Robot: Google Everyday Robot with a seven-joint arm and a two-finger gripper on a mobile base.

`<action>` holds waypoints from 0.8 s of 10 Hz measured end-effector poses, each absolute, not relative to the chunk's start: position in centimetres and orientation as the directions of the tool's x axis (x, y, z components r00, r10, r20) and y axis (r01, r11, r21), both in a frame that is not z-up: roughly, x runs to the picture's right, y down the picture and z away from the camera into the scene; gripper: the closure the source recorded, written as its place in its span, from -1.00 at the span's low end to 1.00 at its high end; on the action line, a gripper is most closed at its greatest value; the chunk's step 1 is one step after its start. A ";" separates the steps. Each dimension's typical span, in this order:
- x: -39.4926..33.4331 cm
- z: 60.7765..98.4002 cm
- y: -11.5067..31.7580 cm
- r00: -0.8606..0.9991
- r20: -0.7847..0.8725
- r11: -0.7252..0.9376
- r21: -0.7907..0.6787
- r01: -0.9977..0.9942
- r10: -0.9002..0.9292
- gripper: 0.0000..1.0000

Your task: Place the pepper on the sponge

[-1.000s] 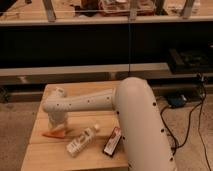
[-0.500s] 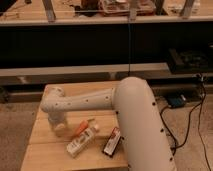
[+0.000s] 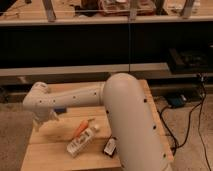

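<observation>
The orange pepper point(image 3: 82, 128) lies flat on the wooden table point(image 3: 47, 155), its stem end pointing up-right, touching or almost touching the white bottle point(image 3: 82, 141). My gripper point(image 3: 44, 121) hangs at the table's left side, left of the pepper and apart from it, open with nothing between its fingers. A small patch of the dark blue sponge point(image 3: 60, 109) shows just below my white forearm point(image 3: 75, 97); the arm hides the rest of it.
A black flat packet point(image 3: 110, 147) lies right of the bottle, close to my upper arm point(image 3: 132, 125). Dark shelving stands behind the table. Cables and a blue box point(image 3: 175, 100) lie on the floor at the right.
One second ago the pepper lay at the left under the gripper; it has since shifted right to beside the bottle. The gripper stays at the left, with nothing in it.
</observation>
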State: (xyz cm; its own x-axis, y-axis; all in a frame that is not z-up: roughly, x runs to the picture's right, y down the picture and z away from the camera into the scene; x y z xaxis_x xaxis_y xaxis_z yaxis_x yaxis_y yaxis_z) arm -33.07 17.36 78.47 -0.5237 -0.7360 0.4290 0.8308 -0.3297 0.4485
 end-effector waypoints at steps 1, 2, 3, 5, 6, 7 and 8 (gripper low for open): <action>-32.1 78.0 16.6 -0.488 0.431 -0.317 0.409 0.856 -0.759 -0.50; -30.8 77.5 15.7 -0.454 0.429 -0.302 0.376 0.876 -0.781 -0.50; -29.1 77.0 14.8 -0.420 0.428 -0.289 0.339 0.896 -0.800 -0.50; -24.7 75.8 12.8 -0.339 0.423 -0.245 0.261 0.934 -0.841 -0.50; -22.8 75.3 12.0 -0.299 0.420 -0.219 0.228 0.949 -0.857 -0.50; -19.9 74.7 11.1 -0.227 0.419 -0.169 0.173 0.970 -0.879 -0.50; -17.6 74.4 10.6 -0.150 0.423 -0.110 0.117 0.987 -0.894 -0.50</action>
